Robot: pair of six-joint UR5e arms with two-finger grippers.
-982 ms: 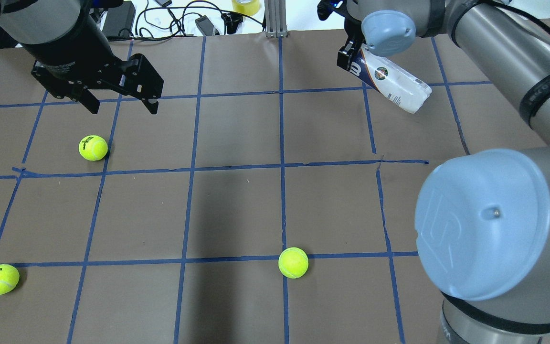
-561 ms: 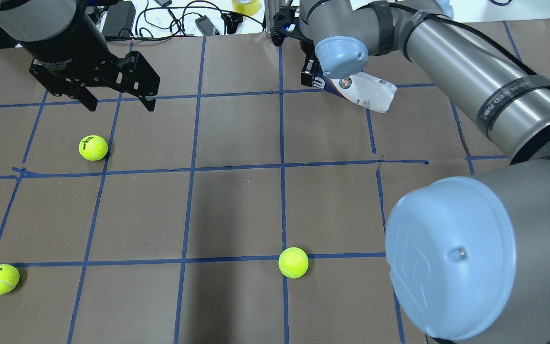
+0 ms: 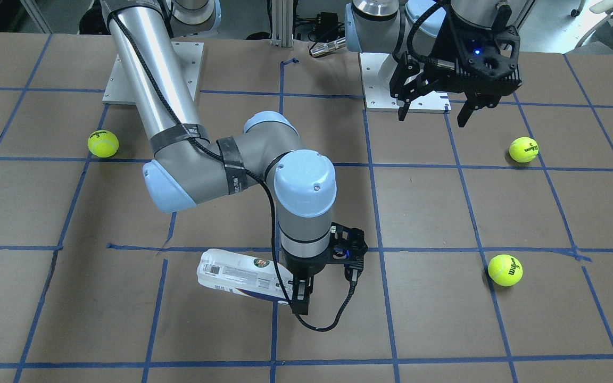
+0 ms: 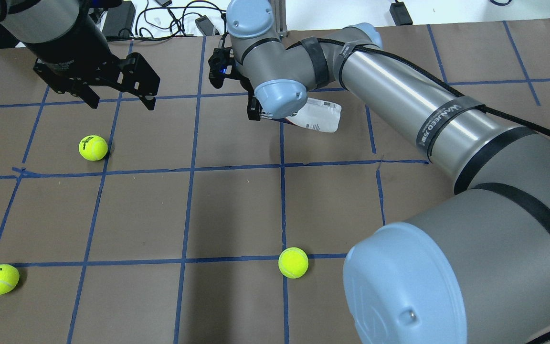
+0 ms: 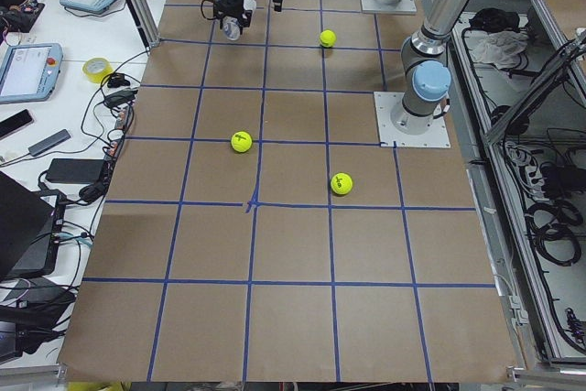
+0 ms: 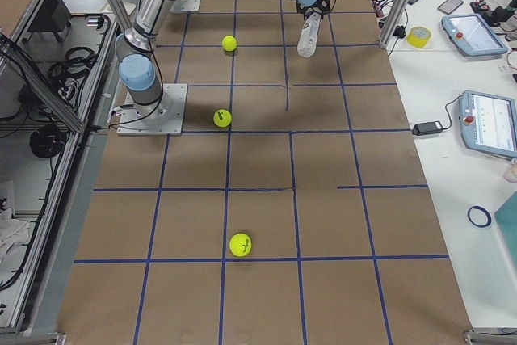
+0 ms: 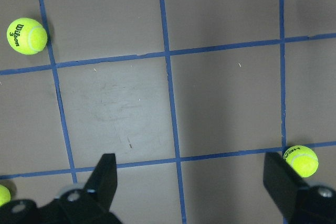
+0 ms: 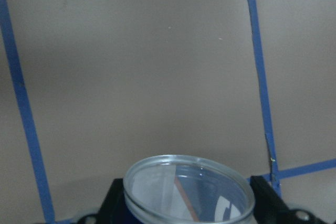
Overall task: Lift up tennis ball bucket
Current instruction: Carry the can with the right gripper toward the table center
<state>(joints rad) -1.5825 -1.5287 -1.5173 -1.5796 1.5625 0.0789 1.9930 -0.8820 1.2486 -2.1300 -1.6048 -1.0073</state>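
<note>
The right hand [image 3: 298,291] clamps the slim clear plastic tennis ball bucket [image 3: 232,274] by its open rim. It looks light, slick and crushable to me. The left hand [image 3: 432,119] gapes empty.

Four tennis balls [image 4: 293,263] dot the blue-gridded table [image 4: 237,205].

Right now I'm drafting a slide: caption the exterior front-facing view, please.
Right gripper grips one end of the tennis ball bucket; left gripper hovers open; three tennis balls lie on the table.
</note>
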